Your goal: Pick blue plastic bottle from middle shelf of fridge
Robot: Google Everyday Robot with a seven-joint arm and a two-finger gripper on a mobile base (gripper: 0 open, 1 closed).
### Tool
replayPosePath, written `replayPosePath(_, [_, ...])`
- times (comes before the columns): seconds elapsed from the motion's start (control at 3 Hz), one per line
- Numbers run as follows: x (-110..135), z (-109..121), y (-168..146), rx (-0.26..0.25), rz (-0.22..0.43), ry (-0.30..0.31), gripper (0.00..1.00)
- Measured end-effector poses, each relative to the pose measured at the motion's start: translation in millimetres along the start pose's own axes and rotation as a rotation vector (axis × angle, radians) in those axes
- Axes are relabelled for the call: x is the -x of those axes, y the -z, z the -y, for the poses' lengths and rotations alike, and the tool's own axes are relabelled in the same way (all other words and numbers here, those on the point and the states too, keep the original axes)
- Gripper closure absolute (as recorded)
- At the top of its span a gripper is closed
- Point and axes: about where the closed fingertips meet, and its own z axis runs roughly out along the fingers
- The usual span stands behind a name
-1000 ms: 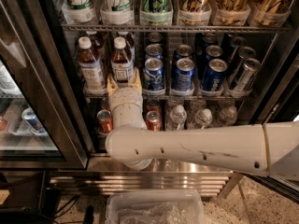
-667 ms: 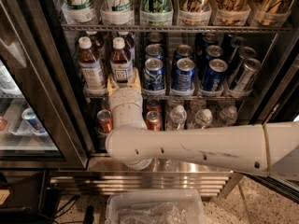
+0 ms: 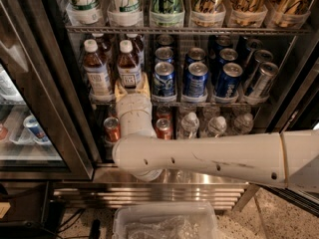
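Two tea-coloured blue plastic bottles with white caps stand at the left of the middle shelf in the fridge. One blue plastic bottle is right in front of my gripper, which sits at its base and hides the bottom of the label. The other bottle stands just to its left. My white arm reaches in from the right across the lower shelf.
Blue cans fill the middle shelf right of the bottles. Tall cans stand on the shelf above. Red cans and small water bottles sit below. The closed glass door is at left. A clear bin lies on the floor.
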Motion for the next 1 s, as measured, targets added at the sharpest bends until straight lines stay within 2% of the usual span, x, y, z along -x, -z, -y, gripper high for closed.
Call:
replayPosePath(0.33, [0.0, 0.0, 0.0, 0.000, 0.000, 0.000, 1.00])
replayPosePath(0.67, [-3.7, 1.5, 1.0, 0.010, -0.034, -0.015, 1.00])
replayPosePath(1.0, [-0.5, 3.0, 2.1, 0.022, -0.044, -0.045, 1.00])
